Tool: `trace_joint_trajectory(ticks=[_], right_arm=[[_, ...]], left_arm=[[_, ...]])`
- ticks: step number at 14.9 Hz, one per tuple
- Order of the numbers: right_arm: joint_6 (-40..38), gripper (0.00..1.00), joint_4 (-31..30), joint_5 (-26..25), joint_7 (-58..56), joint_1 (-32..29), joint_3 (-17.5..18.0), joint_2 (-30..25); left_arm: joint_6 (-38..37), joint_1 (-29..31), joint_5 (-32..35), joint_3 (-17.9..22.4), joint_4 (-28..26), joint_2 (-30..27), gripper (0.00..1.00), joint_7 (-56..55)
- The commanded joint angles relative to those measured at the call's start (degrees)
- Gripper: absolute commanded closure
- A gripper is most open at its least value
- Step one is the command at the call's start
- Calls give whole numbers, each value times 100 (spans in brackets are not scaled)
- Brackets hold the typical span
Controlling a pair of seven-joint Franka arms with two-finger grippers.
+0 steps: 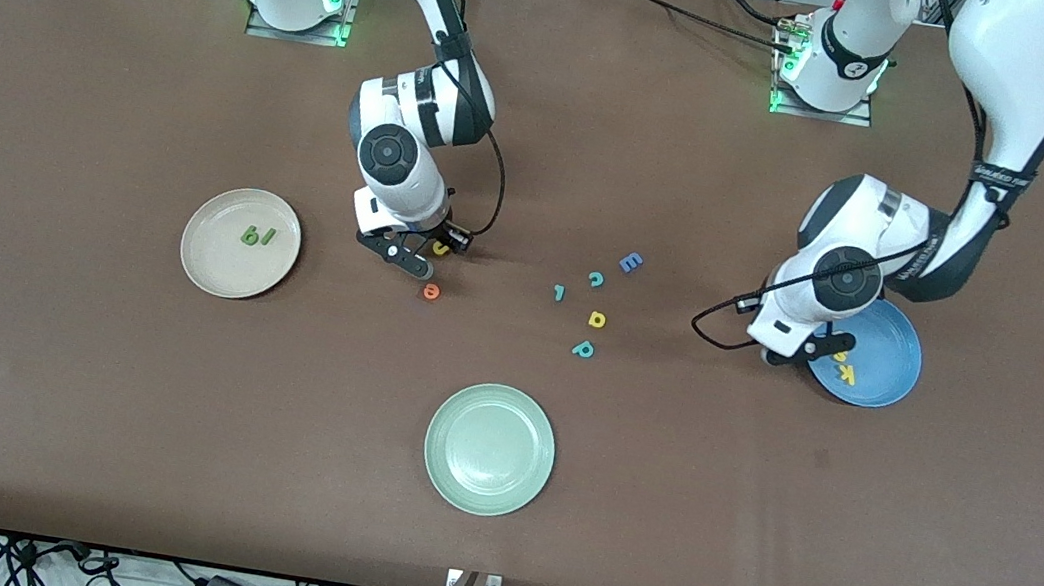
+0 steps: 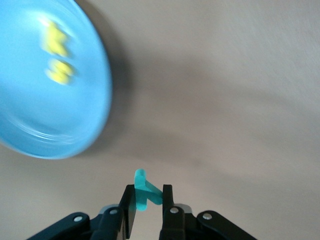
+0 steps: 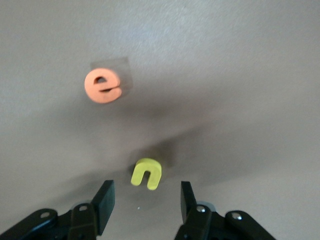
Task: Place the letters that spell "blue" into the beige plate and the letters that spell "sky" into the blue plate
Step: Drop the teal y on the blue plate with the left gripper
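Observation:
My right gripper (image 1: 425, 250) (image 3: 146, 195) hangs open just over the table. The yellow u (image 3: 147, 173) (image 1: 439, 248) lies loose just ahead of its fingertips. The orange e (image 3: 102, 85) (image 1: 430, 291) lies on the table nearer the front camera. The beige plate (image 1: 223, 266) holds the dark green b (image 1: 250, 237) and the green l (image 1: 267, 237). My left gripper (image 1: 798, 354) (image 2: 148, 194) is shut on the teal y (image 2: 144, 192), beside the blue plate's rim. The blue plate (image 1: 889, 352) (image 2: 50, 110) holds the yellow s (image 1: 842, 355) (image 2: 60, 73) and yellow k (image 1: 845, 374) (image 2: 55, 42).
Loose letters lie mid-table between the arms: a blue m (image 1: 630, 263), a teal c (image 1: 595, 279), a small teal letter (image 1: 559, 292), a yellow rounded letter (image 1: 597, 319) and a teal p (image 1: 583, 349). A pale green plate (image 1: 489, 448) sits nearer the front camera.

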Motion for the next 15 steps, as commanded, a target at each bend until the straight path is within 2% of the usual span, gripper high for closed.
trace_joint_trajectory(ticks=[1,5,7,8,9,10,15], right_arm=[[35,39,17,153,145,-167,22,55],[167,40,34,188,690,-133,22,117],[176,40,69,188,771,-141,22,117],[211,40,70,197,771,-158,31,126],[255,40,70,231,780,-150,31,135],[281,40,70,310,780,-124,31,178],[361,41,105,522,823,-62,58,275]], left_arm=[[-511,195,626,-1,280,18,89,455],[-354,1056,680,-18,332,184,88,1931],[-117,1364,680,-18,298,307,86,2284],[-98,1487,680,-18,298,377,79,2425],[-90,1567,680,-27,306,421,47,2531],[-89,1602,671,-27,315,439,0,2532],[-756,1620,592,-273,507,150,0,2549]])
